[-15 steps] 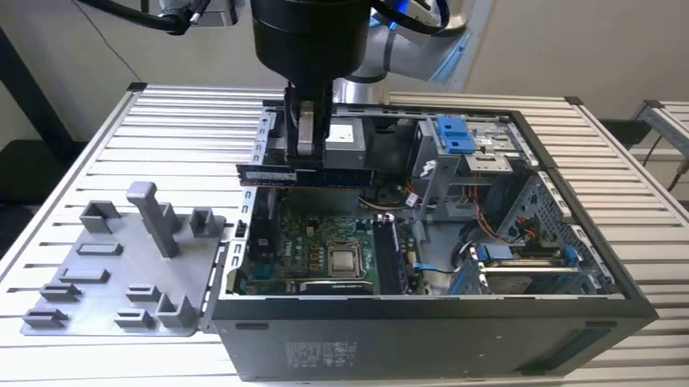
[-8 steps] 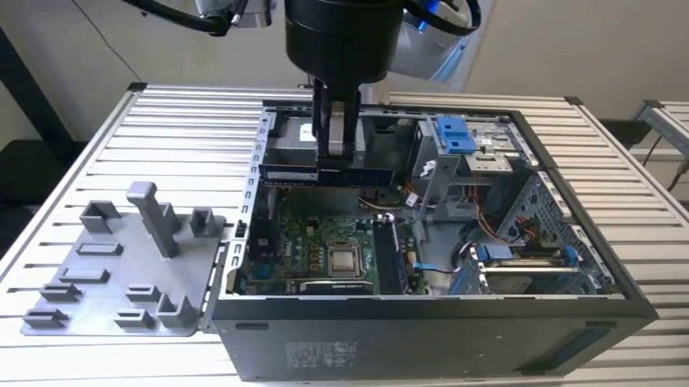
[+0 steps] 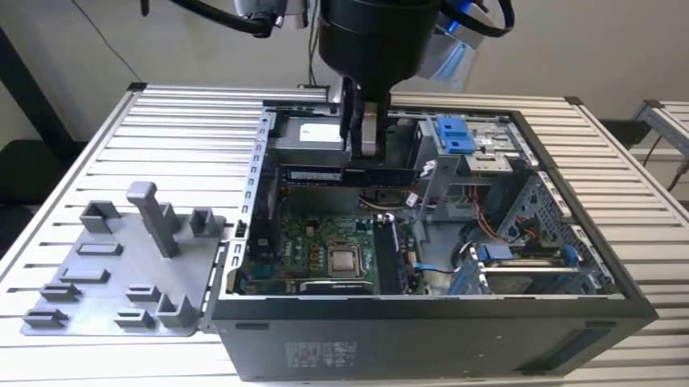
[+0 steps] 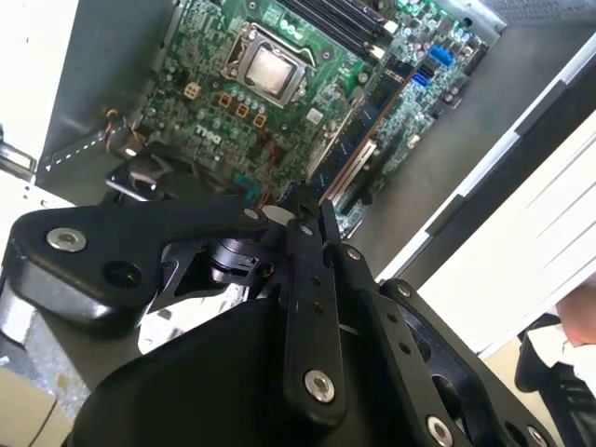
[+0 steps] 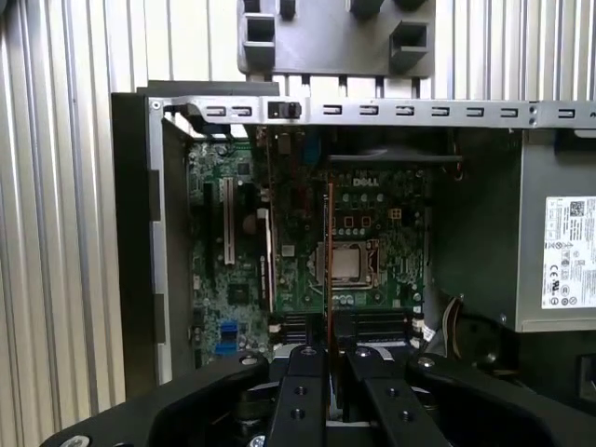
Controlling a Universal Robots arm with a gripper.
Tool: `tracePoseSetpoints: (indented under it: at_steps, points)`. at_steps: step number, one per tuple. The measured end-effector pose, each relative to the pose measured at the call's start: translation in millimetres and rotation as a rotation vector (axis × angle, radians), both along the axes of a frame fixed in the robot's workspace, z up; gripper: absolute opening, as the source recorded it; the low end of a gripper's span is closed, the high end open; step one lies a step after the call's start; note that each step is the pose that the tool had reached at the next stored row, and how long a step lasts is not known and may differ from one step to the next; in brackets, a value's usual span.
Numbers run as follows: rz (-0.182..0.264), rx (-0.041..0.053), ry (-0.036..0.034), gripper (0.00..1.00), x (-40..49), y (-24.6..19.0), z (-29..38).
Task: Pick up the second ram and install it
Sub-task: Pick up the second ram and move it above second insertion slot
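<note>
second ram (image 3: 323, 174) clamped in pincer (image 3: 367, 155) over open case (image 3: 431, 322), slatted metal table (image 3: 161, 137), pale wall (image 3: 603, 48)

An open computer case (image 3: 431, 343) is laid on a slatted metal table (image 3: 161, 137), and its motherboard (image 3: 306, 246) is exposed, with a square silver processor (image 3: 346, 260) seated on it. A grey plastic fixture (image 3: 108, 278) — fitted with upright posts (image 3: 151, 214) — is set just beside the case at the exterior view's left. A blue bracket (image 3: 454, 133) is mounted inside the case.
</note>
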State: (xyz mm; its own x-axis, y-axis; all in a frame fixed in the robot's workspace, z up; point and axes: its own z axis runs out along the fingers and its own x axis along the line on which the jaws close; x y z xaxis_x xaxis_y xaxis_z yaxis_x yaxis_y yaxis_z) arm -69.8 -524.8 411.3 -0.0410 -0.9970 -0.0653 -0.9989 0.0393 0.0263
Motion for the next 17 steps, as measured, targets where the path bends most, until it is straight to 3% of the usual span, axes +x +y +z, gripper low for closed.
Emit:
tracePoseSetpoints:
  at_steps: [17]
  points:
    - [0.0, 0.0, 0.0, 0.14, 46.6, 0.0, 0.0]
